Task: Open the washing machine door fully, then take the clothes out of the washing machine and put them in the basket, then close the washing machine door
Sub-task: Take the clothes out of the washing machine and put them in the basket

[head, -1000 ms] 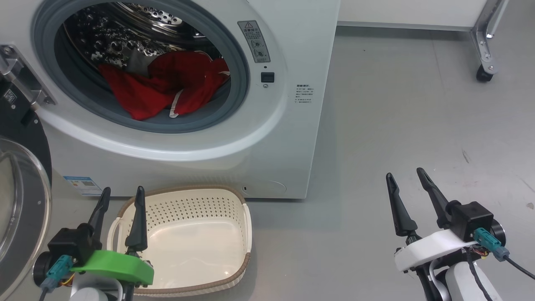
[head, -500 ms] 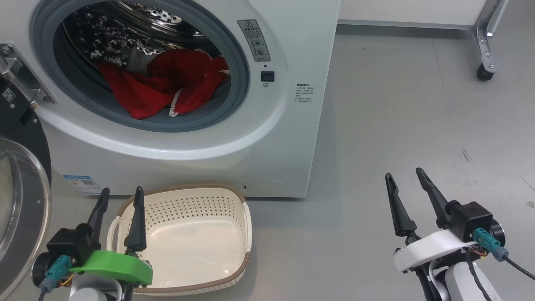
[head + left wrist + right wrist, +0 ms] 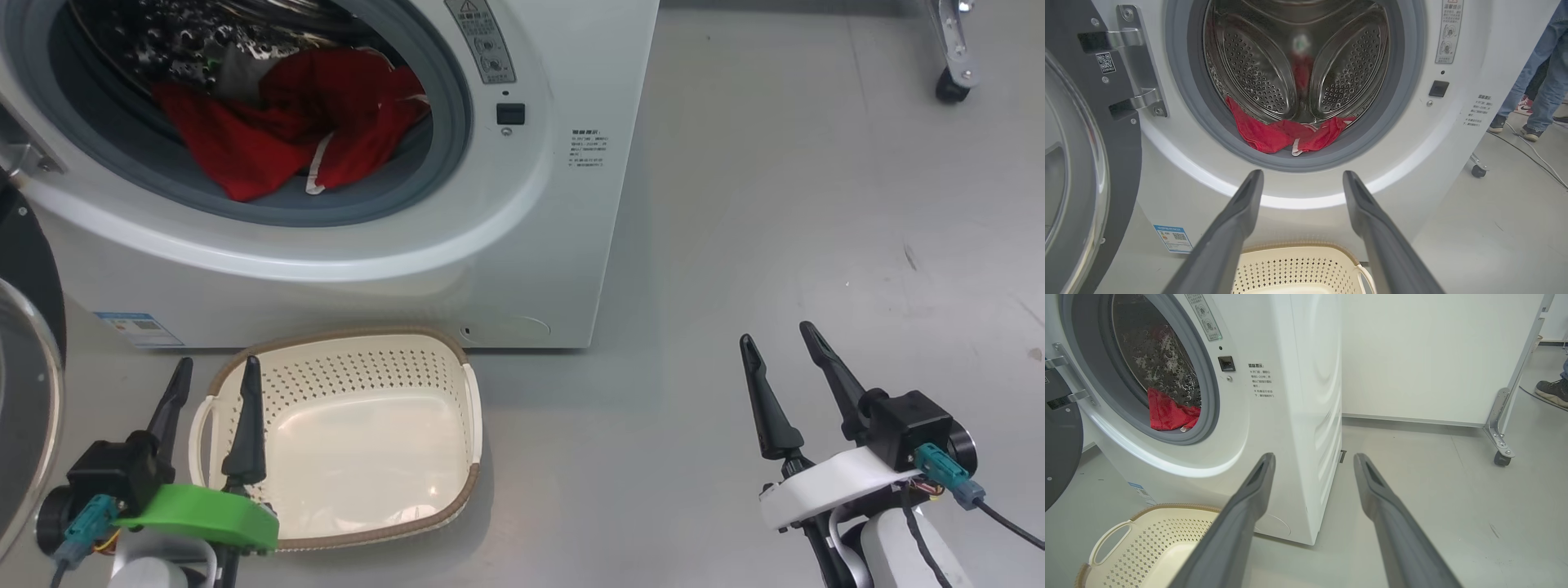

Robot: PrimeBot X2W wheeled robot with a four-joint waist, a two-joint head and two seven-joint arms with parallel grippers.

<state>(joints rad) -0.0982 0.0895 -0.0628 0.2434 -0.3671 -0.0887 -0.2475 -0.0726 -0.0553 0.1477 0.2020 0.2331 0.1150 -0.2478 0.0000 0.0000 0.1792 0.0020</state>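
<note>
head view: clothes (image 3: 286, 122) in washing machine (image 3: 522, 245), basket (image 3: 469, 408) empty.

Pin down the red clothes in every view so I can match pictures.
Head view: bright red fabric clothes with white trim, upper left, in the steel drum.
Left wrist view: clothes at centre, low in drum.
Right wrist view: clothes at left.
Shared landmark: grey rubber ring beneath them.

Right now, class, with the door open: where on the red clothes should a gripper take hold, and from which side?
Probably the front edge of the clothes, where folds bunch onto the grey rubber ring. Come straight in through the opening, from the front, angling down: the heap lies low in the drum.
</note>
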